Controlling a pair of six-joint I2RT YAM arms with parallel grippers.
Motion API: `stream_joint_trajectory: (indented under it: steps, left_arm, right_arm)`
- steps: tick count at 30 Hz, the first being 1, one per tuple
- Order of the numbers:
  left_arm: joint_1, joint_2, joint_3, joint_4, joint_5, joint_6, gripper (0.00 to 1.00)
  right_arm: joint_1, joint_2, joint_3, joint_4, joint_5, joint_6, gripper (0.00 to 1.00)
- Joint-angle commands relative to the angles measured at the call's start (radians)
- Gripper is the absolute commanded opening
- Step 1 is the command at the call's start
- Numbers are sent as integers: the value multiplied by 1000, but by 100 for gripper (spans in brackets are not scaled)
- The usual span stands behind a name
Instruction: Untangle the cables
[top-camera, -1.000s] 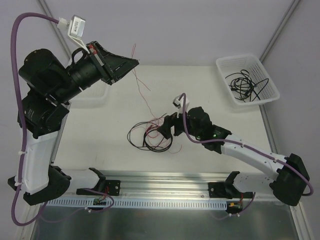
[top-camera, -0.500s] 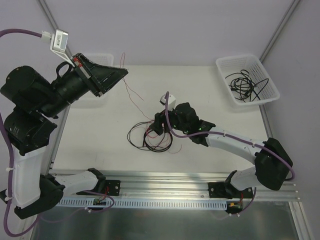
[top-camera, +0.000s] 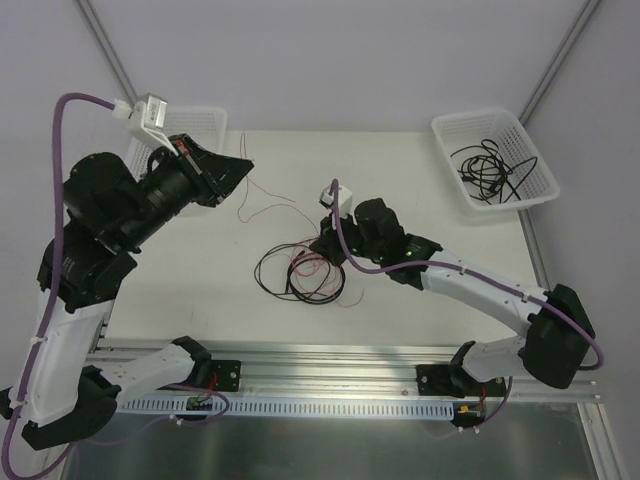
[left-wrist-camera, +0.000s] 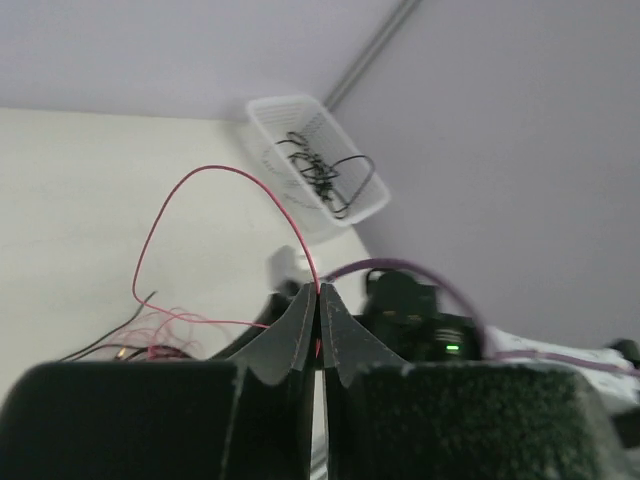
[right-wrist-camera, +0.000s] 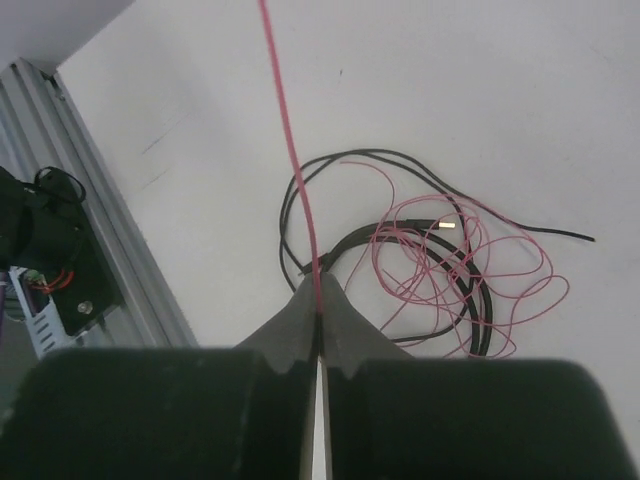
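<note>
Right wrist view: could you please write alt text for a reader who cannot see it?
The right tool is shut on a thin red wire that runs up out of the picture. Behind it, loops of black cable tangled with pink wire lie on the white table, and a metal rail runs along the left.

Thin red wires (right-wrist-camera: 285, 120) and black cords (right-wrist-camera: 287, 205) are seen on the plain creamy-white table (top-camera: 200, 270), other black cords (top-camera: 488, 168) are seen in the white basket (top-camera: 470, 114) with rows of little slits in its sides, and purple cables (top-camera: 53, 150) are seen along the black and white arms (top-camera: 480, 290).
</note>
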Motion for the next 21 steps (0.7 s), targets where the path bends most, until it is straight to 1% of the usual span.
stream_joint_trajectory:
  steps: [1,2,3,4,5,6,8,9,10,11,12,14,15,16,17,19,21]
  left_arm:
    - [-3,-9,-147,16,-170,79,0]
    - [-3,-9,-182,19,-180,96,0]
    - [-3,-8,-250,25,-172,101,0]
    - [-3,-8,-285,55,-155,107,0]
    - [-3,-14,-319,74,-129,111,0]
    - [-1,-20,-386,100,-82,113,0]
    - [-3,-49,-455,183,-39,121,0]
    - [-3,-61,-524,210,5,122,0]
    - [-3,-75,-560,242,35,128,0]
    - [-3,-104,-593,325,67,140,0]
    - [-1,-120,-665,361,130,144,1]
    - [-3,-163,-732,468,184,148,3]
    - [-4,-175,-790,503,211,148,4]
    - [-4,-196,-817,531,266,145,5]
    - [-4,-204,-865,586,291,136,6]
    - [-4,-218,-905,628,343,122,9]
    - [-4,-227,-959,678,363,113,9]
  right_arm:
    - [4,-145,146,-154,-3,-49,1]
    - [4,-163,171,-185,1,-47,1]
    - [4,-178,197,-214,0,-42,1]
    - [3,-185,251,-260,-5,-39,1]
    - [4,-188,272,-279,-12,-24,1]
    - [3,-189,297,-294,-15,-10,1]
    - [3,-185,360,-334,-18,25,1]
    - [4,-180,377,-345,-21,37,1]
    - [4,-176,388,-354,-22,51,1]
    - [4,-171,409,-360,-20,66,1]
    - [3,-168,414,-363,-20,80,1]
    - [4,-163,409,-350,-14,134,1]
    - [4,-162,399,-345,-11,169,1]
    - [6,-157,391,-336,-9,186,1]
    - [4,-156,382,-328,-6,204,1]
    - [13,-153,351,-308,-6,258,1]
    - [27,-148,319,-296,4,292,1]
